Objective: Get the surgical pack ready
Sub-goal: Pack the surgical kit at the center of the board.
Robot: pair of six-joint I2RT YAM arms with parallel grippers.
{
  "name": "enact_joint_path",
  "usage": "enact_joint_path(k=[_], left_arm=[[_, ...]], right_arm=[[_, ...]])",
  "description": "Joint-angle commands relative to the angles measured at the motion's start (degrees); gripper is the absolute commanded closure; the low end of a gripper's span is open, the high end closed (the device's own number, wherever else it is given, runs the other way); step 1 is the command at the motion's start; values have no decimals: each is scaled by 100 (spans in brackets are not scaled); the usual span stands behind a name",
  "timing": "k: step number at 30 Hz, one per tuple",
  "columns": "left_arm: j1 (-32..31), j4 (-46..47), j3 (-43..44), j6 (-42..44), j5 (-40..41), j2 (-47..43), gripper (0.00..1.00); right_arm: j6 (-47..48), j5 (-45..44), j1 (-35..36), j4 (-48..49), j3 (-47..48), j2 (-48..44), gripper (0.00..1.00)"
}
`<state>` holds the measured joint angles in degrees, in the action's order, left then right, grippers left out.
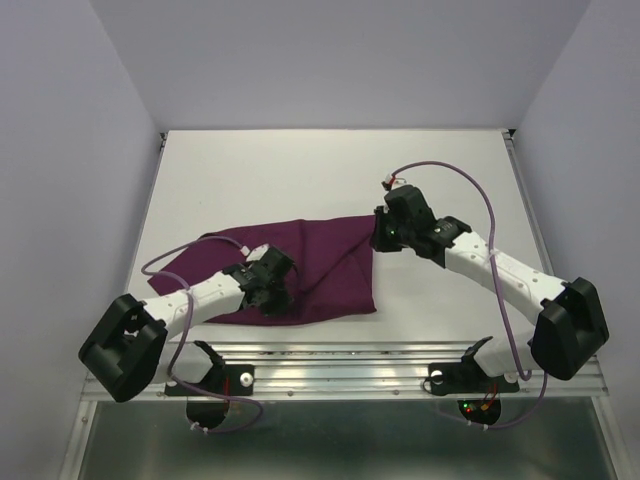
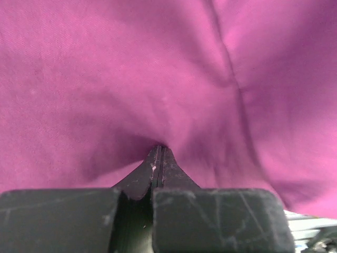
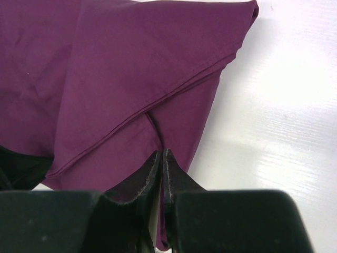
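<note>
Closest to your lens, the black fingers of the left pincer [image 2: 159, 152] are pressed together. The puckers running into their tips suggest they are clamped on a pinch of the large deep-purple cloth drape [image 1: 325, 268]. The right pincer [image 3: 162, 154] is likewise closed, its tips hovering above the drape and holding nothing, just beside bare bench.

The drape lies on the white bench [image 1: 300, 170], toward the near side and between the two arms. It is a folded, roughly rectangular shape with one corner trailing out to the left. Your left pincer sits on the middle of its near side and your right hovers above its far-right corner. No steel tray, instruments or gauze show in any view, and I cannot tell whether anything lies under the folds.

Expect the cloth to be light, limp and without stiffness. It will probably sag and drag across the smooth bench rather than hold a crease, and a pull from one side may shift the whole piece. The layers may slip apart, so a pinch could catch only the top one. Corners and folded edges look like your best holds. Grip them deep enough to catch every layer you mean to move, and use both pincers to hold the span taut.

No brand, label or legible writing appears on the drape, bench or arms.
</note>
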<state>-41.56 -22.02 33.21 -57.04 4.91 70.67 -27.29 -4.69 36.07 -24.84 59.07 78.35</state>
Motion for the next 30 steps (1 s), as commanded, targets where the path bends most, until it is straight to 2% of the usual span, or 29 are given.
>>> enact_joint_path(k=[1, 5, 9, 16, 20, 26, 30], left_arm=[[-150, 224, -87, -141, -122, 385, 100], [-282, -248, 273, -194, 325, 825, 100], [-186, -812, 817, -116, 906, 615, 100], [-151, -865, 1477, 8, 1074, 913, 100], [-142, -953, 1741, -53, 1266, 1027, 100], [-80, -883, 2198, 26, 1566, 1123, 100], [-54, -690, 2435, 201, 1645, 1746, 100]], right_arm=[[-66, -6, 66, 234, -88, -135, 89], [-75, -14, 66, 243, -132, -171, 89], [-49, -102, 66, 225, -150, -232, 89], [-40, -208, 66, 208, -141, -215, 88], [-171, -646, 66, 138, -273, 13, 86], [-400, -656, 66, 129, -563, 348, 86], [-426, -481, 66, 199, -642, 558, 86]])
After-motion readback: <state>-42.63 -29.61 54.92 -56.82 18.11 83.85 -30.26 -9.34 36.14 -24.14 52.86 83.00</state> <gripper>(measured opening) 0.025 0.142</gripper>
